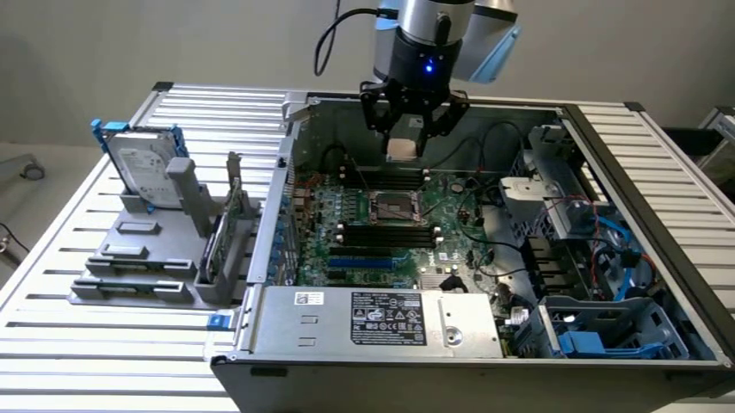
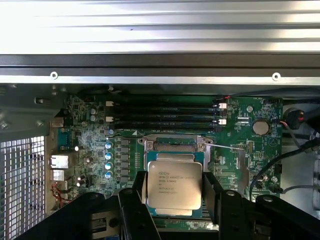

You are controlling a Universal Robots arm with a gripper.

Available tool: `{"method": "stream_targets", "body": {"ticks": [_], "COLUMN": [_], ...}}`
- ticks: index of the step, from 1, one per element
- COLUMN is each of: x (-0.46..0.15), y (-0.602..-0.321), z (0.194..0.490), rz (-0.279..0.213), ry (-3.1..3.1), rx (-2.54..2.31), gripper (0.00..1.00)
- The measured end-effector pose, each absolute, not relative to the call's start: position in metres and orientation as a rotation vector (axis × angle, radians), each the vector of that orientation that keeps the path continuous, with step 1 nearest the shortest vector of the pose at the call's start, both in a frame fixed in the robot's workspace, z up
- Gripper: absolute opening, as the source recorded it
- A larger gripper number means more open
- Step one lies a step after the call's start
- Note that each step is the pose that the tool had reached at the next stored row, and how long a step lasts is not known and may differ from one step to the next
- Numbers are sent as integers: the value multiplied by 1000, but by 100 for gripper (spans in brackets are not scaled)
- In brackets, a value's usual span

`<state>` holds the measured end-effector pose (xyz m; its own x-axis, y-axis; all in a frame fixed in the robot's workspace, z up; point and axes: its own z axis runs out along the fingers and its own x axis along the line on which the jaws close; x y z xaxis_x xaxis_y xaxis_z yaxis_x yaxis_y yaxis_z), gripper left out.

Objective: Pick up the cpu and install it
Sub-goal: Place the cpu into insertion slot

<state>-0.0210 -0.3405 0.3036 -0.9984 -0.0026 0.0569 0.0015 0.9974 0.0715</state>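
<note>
Gripper (image 2: 175,192) clamps cpu (image 2: 174,182) edges, high above socket (image 2: 175,146); open room around.

slatted metal table (image 1: 92,361) under open computer case (image 1: 483,389) and grey parts rack (image 1: 129,277)

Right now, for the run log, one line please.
gripper: shut on cpu | where: above motherboard | socket: no cpu in it
</note>
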Motion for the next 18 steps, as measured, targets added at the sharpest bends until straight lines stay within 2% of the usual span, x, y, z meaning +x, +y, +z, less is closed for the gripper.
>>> {"method": "stream_targets", "body": {"ticks": [18], "x": [-21], "y": [-341], "z": [303], "rz": [-121], "ry": [-3067], "rx": [-386], "gripper": [55]}}
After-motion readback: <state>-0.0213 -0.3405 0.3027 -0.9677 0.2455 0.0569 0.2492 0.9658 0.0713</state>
